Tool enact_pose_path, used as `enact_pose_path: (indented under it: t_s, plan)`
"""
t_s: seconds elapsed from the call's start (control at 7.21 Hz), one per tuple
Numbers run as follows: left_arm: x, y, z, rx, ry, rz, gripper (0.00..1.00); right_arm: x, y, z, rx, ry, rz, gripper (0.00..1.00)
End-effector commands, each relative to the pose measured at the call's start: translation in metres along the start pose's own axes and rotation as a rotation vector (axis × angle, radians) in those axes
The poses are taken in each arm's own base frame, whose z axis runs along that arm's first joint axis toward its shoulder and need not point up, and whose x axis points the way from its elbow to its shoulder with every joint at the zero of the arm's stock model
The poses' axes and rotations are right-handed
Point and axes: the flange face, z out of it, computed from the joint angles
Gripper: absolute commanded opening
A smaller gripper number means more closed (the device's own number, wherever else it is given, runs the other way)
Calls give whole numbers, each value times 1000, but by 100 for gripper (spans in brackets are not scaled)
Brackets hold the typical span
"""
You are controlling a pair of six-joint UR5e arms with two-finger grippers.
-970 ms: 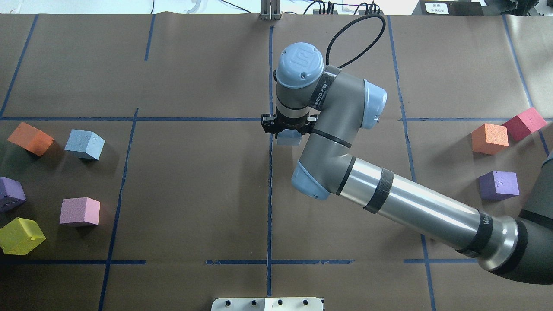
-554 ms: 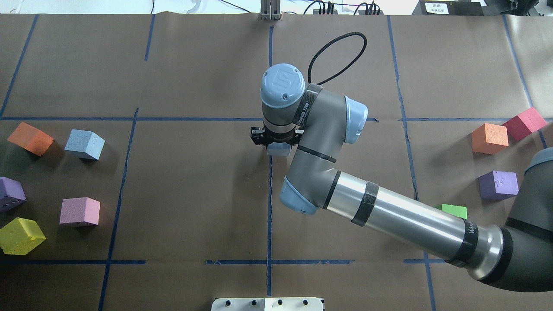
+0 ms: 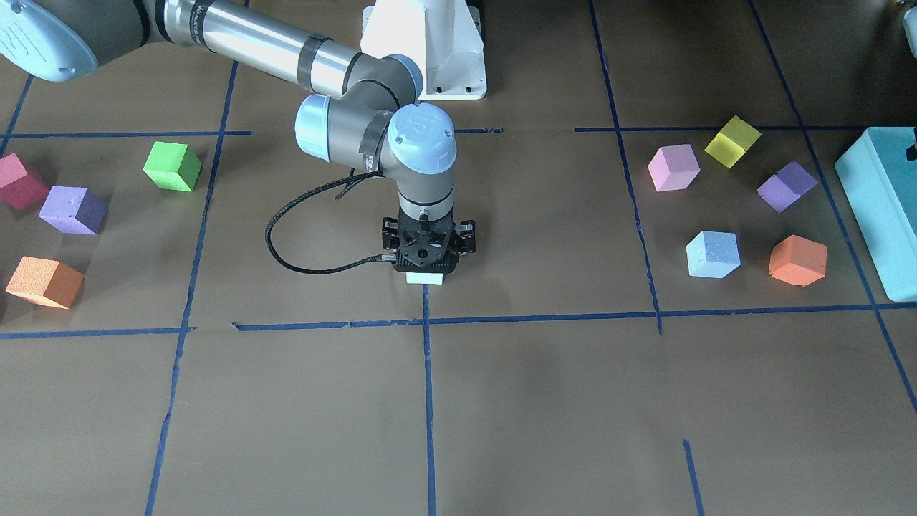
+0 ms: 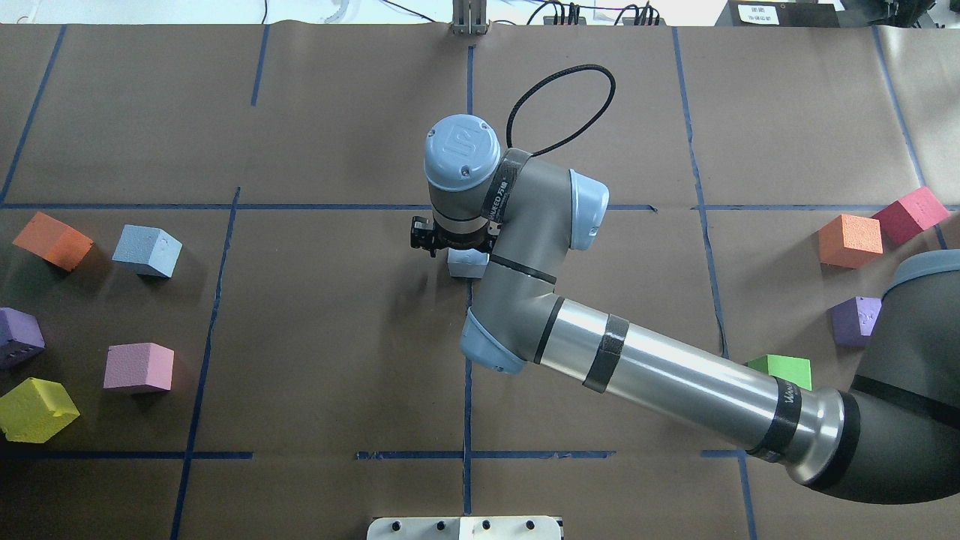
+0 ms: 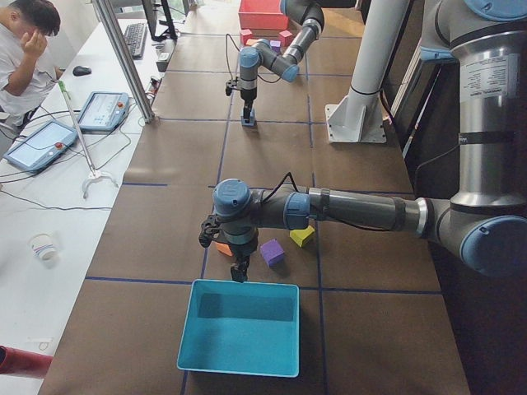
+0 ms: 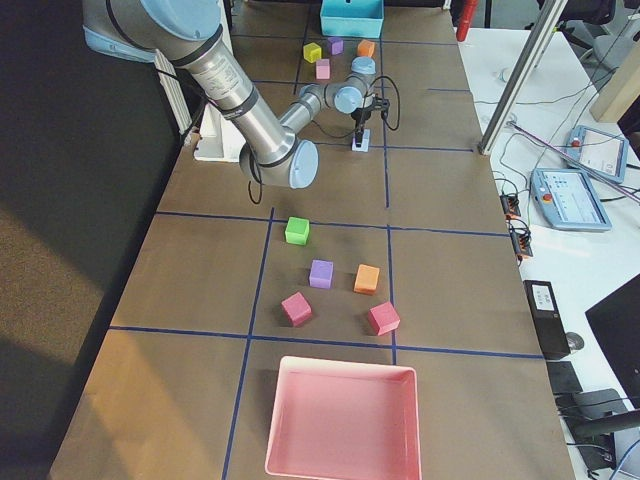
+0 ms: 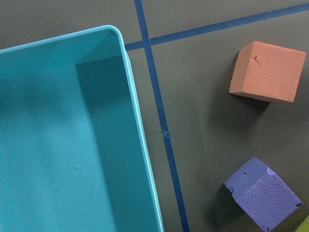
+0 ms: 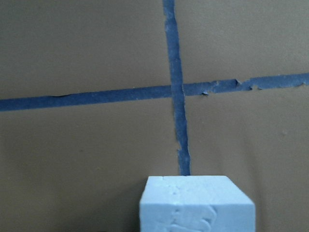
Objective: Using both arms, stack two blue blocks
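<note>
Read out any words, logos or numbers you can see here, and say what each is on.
"UR": logo on the blue wrist cap of the right arm.
Lettering on its black wrist band: only partly legible.
White label on the dark box: too small.

Two robot arms reach over the bench [image 4: 337, 135]: right arm [image 4: 660, 367], left arm [image 5: 346, 210]. Eleven foam cubes in all. Two light blue: centre blue cube [image 4: 466, 264], left blue cube [image 4: 147, 250]. Two orange: left orange cube [image 4: 52, 240], right orange cube [image 4: 850, 240]. Two purple: left purple cube [image 4: 19, 336], right purple cube [image 4: 855, 320]. Two reddish, both seen in the right side view: red cube [image 6: 383, 318], magenta-red cube [image 6: 296, 308]. One pink cube [image 4: 139, 367], one yellow cube [image 4: 36, 409], one green cube [image 4: 784, 367]. Two containers: turquoise box [image 5: 237, 329], pink tray [image 6: 340, 425].
</note>
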Motion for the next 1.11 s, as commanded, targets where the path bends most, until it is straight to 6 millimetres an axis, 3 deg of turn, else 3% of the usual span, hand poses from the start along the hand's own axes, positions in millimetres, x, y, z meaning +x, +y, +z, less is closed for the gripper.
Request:
enact_pose_path:
  t_s: [0.0,0.14,0.28,0.42,0.55,0.69,0.83,0.97]
  plan:
    - [5,-2,-6,12,-5,10,100,-3,-19,-23,17,-20,6,100]
    - [12,-12,-11,32,-6,28,100,15,-52,-44,12,-39,22,100]
    - [24,-34,-27,86,-13,77,100,56,-94,-60,-15,-50,-4,100]
    - [35,-52,-40,148,-27,136,100,108,-126,-67,-15,-45,-59,100]
    - [40,-63,-45,169,-21,159,100,184,-147,-78,2,-42,-145,100]
    - [61,-77,-42,165,55,109,100,295,-169,-98,-5,-51,-218,100]
    - [93,-85,-38,146,134,6,100,382,-187,-124,4,-46,-266,100]
    - [149,-98,-28,134,156,-11,100,469,-172,-142,20,-22,-369,100]
